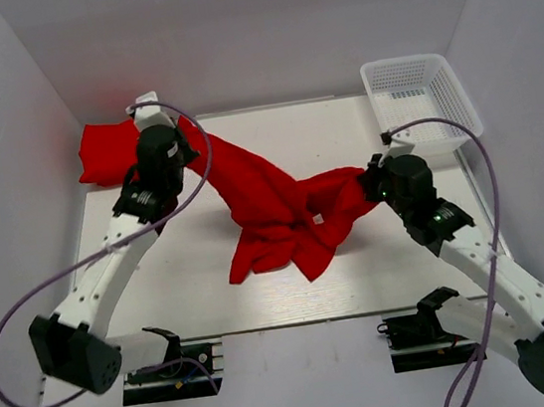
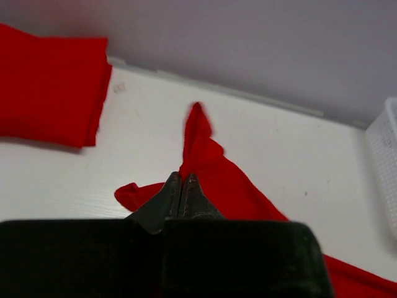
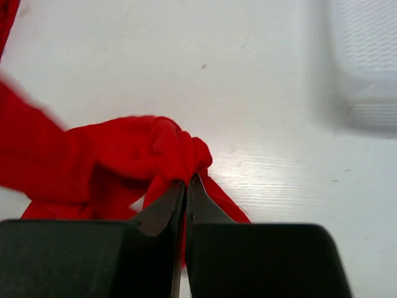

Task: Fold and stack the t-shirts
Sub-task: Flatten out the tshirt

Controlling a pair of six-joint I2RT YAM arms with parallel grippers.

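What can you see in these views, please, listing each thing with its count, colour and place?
held t-shirt: one, red, draped across the table's middle between both grippers.
folded t-shirt pile: one, red, far left corner; number of shirts in it unclear.
basket: one, white mesh, far right corner.
table: one, white.
cables: two, purple, one looping off each arm.
left gripper: one, black, shut on the held t-shirt.
right gripper: one, black, shut on the held t-shirt.
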